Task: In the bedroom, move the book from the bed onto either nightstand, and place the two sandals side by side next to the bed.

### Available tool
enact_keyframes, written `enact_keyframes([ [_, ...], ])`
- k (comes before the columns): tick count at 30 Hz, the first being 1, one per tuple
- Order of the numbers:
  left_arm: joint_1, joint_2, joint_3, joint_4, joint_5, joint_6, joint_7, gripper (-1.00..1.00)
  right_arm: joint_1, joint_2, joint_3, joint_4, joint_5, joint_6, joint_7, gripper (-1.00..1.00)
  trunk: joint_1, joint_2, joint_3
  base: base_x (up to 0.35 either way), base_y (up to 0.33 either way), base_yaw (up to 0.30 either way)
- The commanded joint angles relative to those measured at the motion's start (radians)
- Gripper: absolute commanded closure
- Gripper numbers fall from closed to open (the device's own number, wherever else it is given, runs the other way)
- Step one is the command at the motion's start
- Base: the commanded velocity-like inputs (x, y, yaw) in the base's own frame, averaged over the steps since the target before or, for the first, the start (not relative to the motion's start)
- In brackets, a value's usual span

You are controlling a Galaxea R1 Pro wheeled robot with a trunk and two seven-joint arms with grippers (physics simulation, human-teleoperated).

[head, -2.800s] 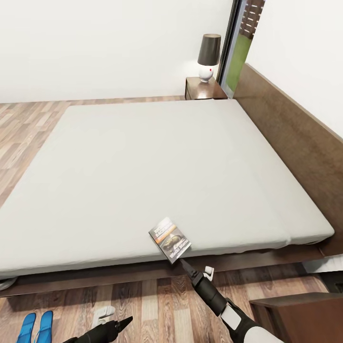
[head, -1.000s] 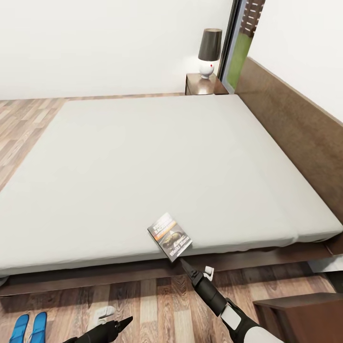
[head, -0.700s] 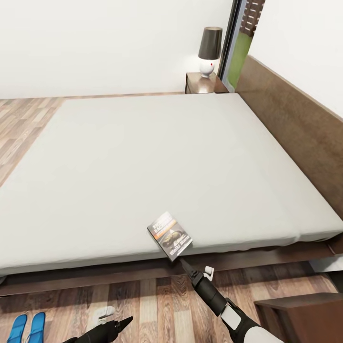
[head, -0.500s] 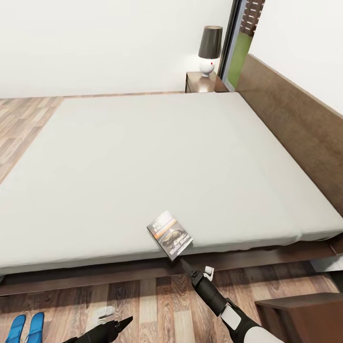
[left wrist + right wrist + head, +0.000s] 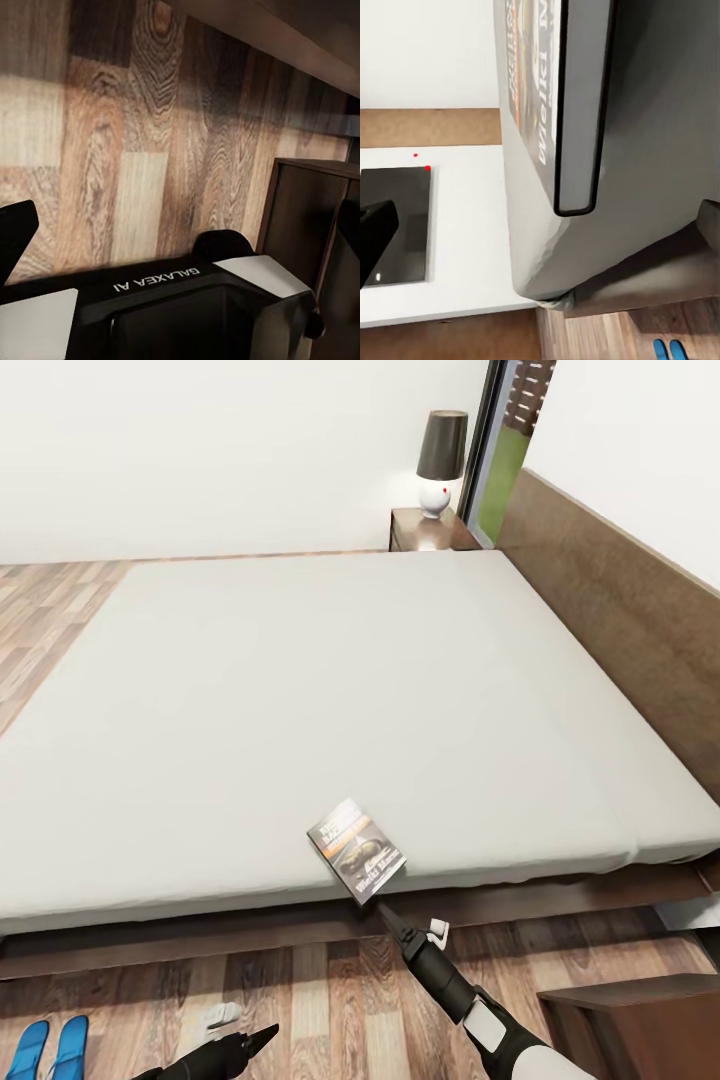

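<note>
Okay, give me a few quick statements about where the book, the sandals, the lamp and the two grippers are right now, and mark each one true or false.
1. The book lies near the mattress edge closest to the robot. True.
2. The sandals sit on top of the bed. False: they lie side by side on the wood floor.
3. The right gripper is at the book's near corner. True.
4. The lamp stands on the floor. False: it stands on the far nightstand beside the headboard.
5. The left gripper holds a sandal. False: it hovers over bare floor, holding nothing.
</note>
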Motion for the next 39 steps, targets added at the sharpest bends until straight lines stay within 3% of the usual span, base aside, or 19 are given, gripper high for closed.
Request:
enact_keyframes([
  [1, 0.0, 0.001, -0.008, 0.0, 0.01, 0.002, -0.002, -1.0, 0.0, 0.0, 0.005, -0.001, -0.009, 0.007, 0.002, -1.0, 0.0, 0.0, -0.001, 0.0, 0.0, 0.0],
  [39, 0.0, 0.001, -0.008, 0.0, 0.01, 0.001, 0.002, -1.0, 0.0, 0.0, 0.005, -0.001, -0.009, 0.007, 0.002, -1.0, 0.0, 0.0, -0.001, 0.024, 0.045, 0.0],
])
